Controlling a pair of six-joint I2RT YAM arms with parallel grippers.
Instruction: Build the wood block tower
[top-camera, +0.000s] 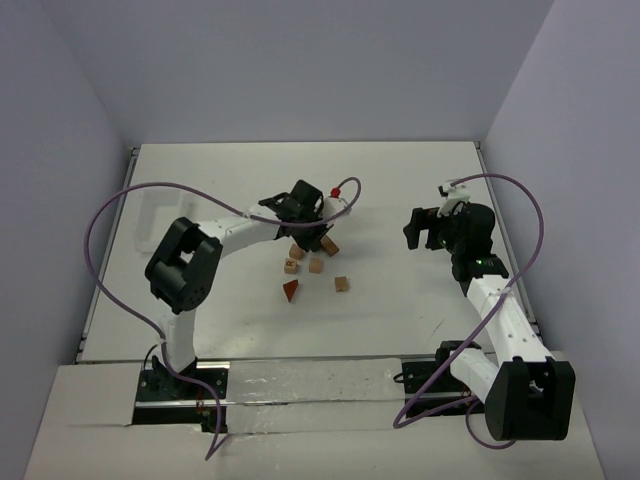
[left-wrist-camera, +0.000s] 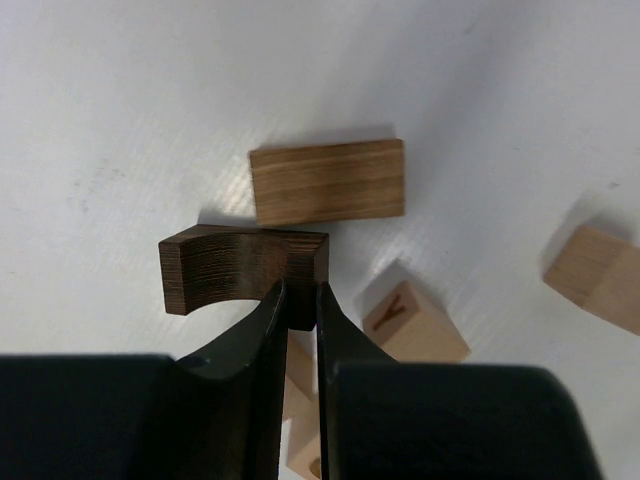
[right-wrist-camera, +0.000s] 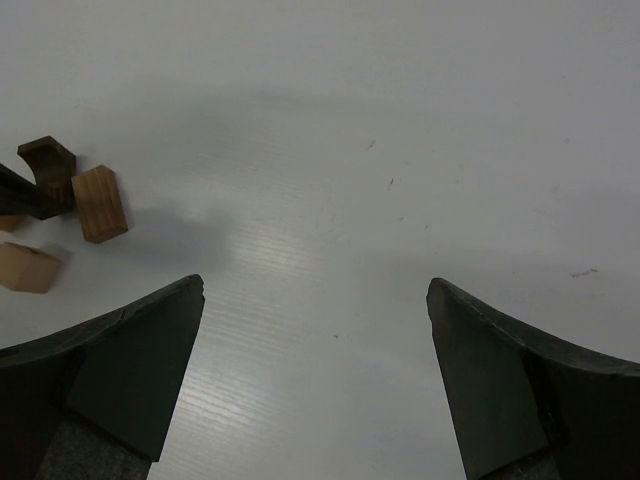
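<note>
**Top view:** The left gripper (top-camera: 312, 232) reaches to mid-table over a loose scatter of small wooden pieces. Among them are a reddish-brown triangular wooden wedge (top-camera: 291, 290), a light tan wooden cube (top-camera: 342, 284) to its right, and two more tan cubes (top-camera: 316, 265) nearer the arm. No piece sits on another, so the wood block tower looks not yet begun. The right gripper (top-camera: 425, 228) hangs well apart, over the bare white table (top-camera: 400, 180).

**Left wrist view:** The fingers are pressed almost together, pinching the near edge of a dark brown arched wooden block (left-wrist-camera: 240, 268), which appears to rest on the table. Just beyond it lies a mid-brown rectangular wooden slab (left-wrist-camera: 327, 181). A tan cube stamped with a Y (left-wrist-camera: 412, 318) sits near the fingers on the right.

**Right wrist view:** The right fingers are spread wide with nothing between them. The arched block, the slab and one tan cube show small at the far left edge.

This looks like the first pick. All the stacking remains, probably with the wedge on top.
</note>
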